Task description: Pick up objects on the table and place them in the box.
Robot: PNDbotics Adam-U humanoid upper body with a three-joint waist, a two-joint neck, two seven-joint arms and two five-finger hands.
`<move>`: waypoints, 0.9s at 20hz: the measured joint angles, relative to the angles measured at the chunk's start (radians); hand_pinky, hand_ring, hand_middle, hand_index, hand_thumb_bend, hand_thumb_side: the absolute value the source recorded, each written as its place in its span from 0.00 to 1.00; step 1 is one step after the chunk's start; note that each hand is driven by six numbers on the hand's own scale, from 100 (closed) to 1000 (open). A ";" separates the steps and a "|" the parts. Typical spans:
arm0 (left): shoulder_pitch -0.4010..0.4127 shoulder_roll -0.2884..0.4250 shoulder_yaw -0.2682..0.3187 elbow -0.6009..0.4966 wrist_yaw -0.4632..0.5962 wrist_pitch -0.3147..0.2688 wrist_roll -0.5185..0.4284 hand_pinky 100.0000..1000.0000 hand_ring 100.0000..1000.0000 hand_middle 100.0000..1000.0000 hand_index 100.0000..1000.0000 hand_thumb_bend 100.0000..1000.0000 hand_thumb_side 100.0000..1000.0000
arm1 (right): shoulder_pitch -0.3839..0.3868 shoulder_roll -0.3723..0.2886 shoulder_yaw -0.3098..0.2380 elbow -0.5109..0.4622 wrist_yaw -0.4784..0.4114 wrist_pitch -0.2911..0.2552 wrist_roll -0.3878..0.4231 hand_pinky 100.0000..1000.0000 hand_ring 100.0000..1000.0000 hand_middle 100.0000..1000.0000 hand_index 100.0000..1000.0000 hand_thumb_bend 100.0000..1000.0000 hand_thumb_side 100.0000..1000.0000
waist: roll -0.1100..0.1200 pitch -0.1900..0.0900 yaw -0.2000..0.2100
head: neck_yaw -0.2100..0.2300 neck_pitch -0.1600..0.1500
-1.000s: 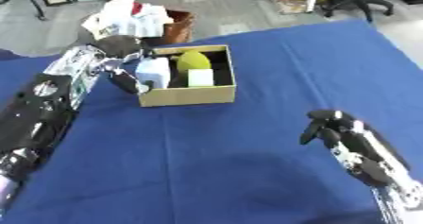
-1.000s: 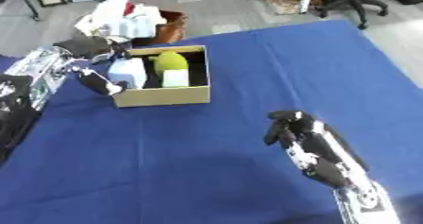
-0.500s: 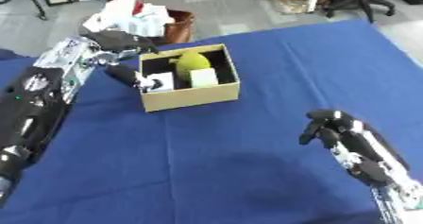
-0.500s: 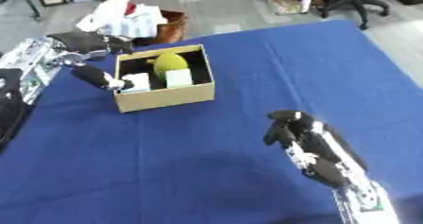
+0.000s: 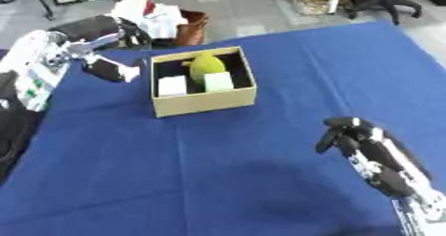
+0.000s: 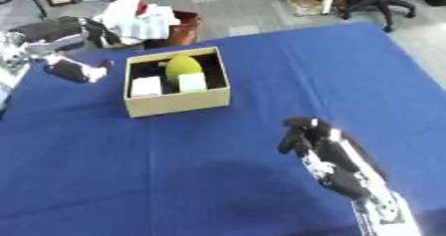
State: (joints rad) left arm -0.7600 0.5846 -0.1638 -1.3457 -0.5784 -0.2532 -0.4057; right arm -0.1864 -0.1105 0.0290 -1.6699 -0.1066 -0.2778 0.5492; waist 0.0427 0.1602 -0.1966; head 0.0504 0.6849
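Left eye view: the robot's left hand, black with silver parts, hovers over the blue cloth-covered table at about 10 o'clock, just beside the left wall of the open tan cardboard box and apart from it. Its fingers are spread and relaxed, holding nothing. Inside the box lie a yellow-green rounded fruit-shaped object at the far side, a white cube-like block at the near left, and a pale green block at the near right, the two blocks standing apart from one another. At about 4 o'clock, the robot's right hand hangs over bare cloth, well apart from the box, its fingers curled downward and empty.
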 measured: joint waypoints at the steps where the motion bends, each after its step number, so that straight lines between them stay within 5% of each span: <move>1: 0.047 0.005 0.013 -0.060 0.075 0.012 0.023 0.72 0.63 0.65 0.83 0.00 0.35 | 0.000 0.000 -0.002 0.000 0.000 0.000 0.000 0.53 0.54 0.49 0.76 0.00 0.40 | 0.000 0.000 0.002 | 0.000 0.000; 8: 0.395 -0.021 0.126 -0.400 0.492 0.071 0.211 0.68 0.60 0.62 0.82 0.00 0.46 | 0.003 -0.001 -0.007 0.000 0.000 0.000 -0.004 0.53 0.54 0.49 0.76 0.00 0.40 | 0.000 0.000 0.028 | 0.002 0.006; 13: 0.583 -0.146 0.190 -0.494 0.581 0.098 0.293 0.67 0.61 0.62 0.83 0.00 0.57 | 0.018 -0.004 -0.010 0.000 0.001 0.001 -0.008 0.53 0.54 0.49 0.76 0.00 0.40 | 0.000 -0.016 0.056 | 0.012 0.024; 18: 0.660 -0.277 0.219 -0.511 0.597 0.117 0.310 0.67 0.60 0.61 0.82 0.00 0.65 | 0.029 -0.008 -0.010 0.001 0.001 0.001 -0.009 0.53 0.54 0.49 0.76 0.00 0.40 | 0.000 -0.026 0.068 | 0.037 0.044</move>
State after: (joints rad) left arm -0.0998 0.3075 0.0555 -1.8568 0.0185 -0.1358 -0.0959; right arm -0.1576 -0.1190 0.0189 -1.6693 -0.1057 -0.2768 0.5404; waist 0.0427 0.1344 -0.1285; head 0.0876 0.7286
